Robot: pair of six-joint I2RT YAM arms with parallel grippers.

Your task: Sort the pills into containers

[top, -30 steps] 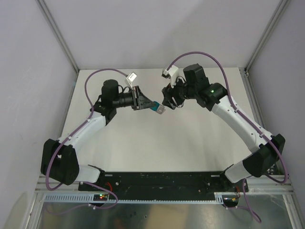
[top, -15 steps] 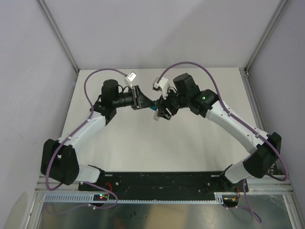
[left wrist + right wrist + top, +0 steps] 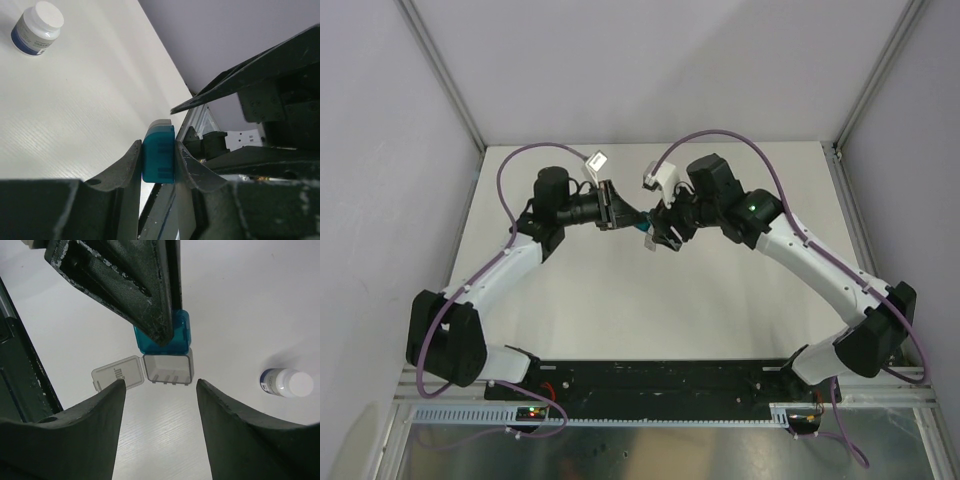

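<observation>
The containers (image 3: 158, 157) are a joined teal and grey pair, with my left gripper (image 3: 158, 144) shut on the teal half and holding them above the table. In the right wrist view the teal compartment (image 3: 181, 332) shows under the left fingers (image 3: 125, 280). The grey compartment (image 3: 167, 369) faces me with its clear lid (image 3: 117, 372) swung open to the left. My right gripper (image 3: 160, 385) is open just short of the grey compartment, with nothing between its fingers. From above, both grippers meet at the containers (image 3: 643, 229). No pills are in view.
A small white capped bottle (image 3: 37, 21) stands on the white table (image 3: 650, 310); it appears as the bottle (image 3: 286, 382) to the right of my right fingers. Grey walls and metal posts (image 3: 445, 75) close in the back and sides.
The right arm has swung left until its gripper is close to the containers held by the left gripper, then slowed. The left arm has stayed put.
</observation>
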